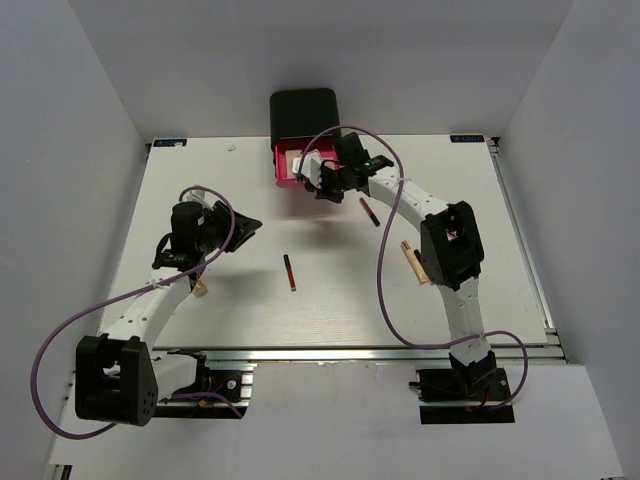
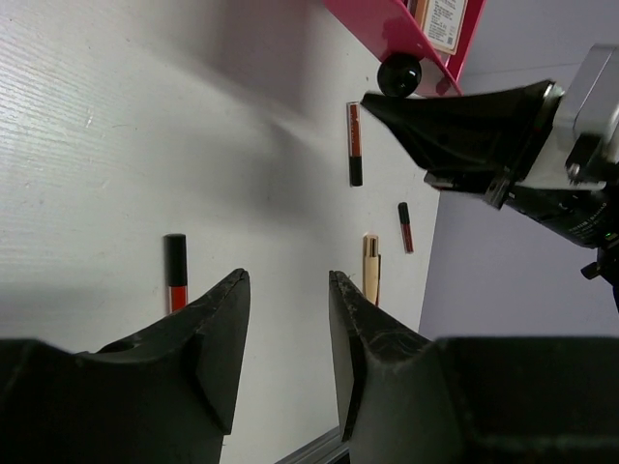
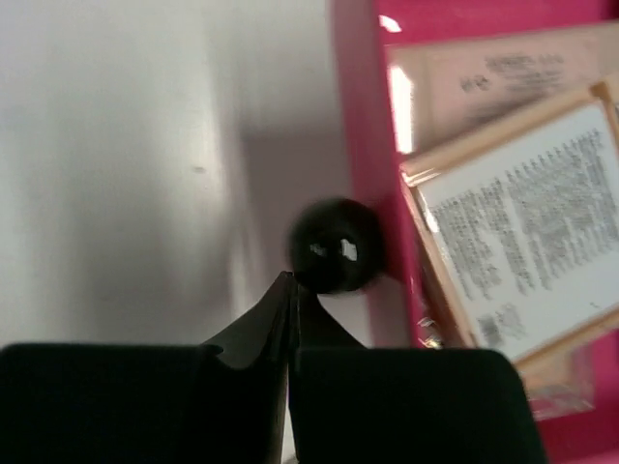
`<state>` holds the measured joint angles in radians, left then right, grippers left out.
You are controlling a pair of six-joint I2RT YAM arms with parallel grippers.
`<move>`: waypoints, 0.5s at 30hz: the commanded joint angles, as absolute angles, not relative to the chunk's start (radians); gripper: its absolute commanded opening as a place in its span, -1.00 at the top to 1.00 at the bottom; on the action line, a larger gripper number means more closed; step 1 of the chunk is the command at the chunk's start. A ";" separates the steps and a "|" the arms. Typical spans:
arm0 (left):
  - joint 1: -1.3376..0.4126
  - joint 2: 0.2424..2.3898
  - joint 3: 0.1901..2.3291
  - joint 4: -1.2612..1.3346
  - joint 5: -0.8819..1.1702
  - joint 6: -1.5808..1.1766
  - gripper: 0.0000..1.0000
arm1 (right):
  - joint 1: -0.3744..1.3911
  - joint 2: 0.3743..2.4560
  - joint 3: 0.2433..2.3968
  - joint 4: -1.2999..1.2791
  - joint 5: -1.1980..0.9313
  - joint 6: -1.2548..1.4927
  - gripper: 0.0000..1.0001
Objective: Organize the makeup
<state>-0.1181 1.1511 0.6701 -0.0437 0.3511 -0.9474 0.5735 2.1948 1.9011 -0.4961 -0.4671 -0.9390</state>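
A pink drawer point(image 1: 288, 165) stands pulled out of the black box point(image 1: 303, 108). In the right wrist view it holds flat tan palettes point(image 3: 522, 251) and a beige pack point(image 3: 484, 77). My right gripper point(image 3: 290, 282) is shut, its tips against the drawer's black knob point(image 3: 336, 245) with nothing between them. It also shows in the top view point(image 1: 325, 187). My left gripper point(image 2: 287, 280) is open and empty above the table, left of centre in the top view point(image 1: 246, 228). Loose on the table lie a red-and-black stick point(image 1: 290, 272), a second one point(image 1: 370, 211) and a beige stick point(image 1: 412, 262).
The left wrist view shows the sticks point(image 2: 175, 273) point(image 2: 355, 143), a small dark red one point(image 2: 405, 226), the beige stick point(image 2: 370, 268) and the drawer knob point(image 2: 398, 73). A small beige item point(image 1: 201, 288) lies by the left arm. White walls surround the table.
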 commanded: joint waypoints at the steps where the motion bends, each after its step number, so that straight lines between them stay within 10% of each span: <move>1: -0.117 1.132 0.683 -0.031 0.354 -0.943 0.03 | 0.584 2.169 1.850 -0.249 -0.290 -0.796 1.00; 15: -0.118 1.192 0.709 0.058 0.376 -0.988 -0.28 | 0.606 2.257 1.882 0.178 0.043 -0.672 1.00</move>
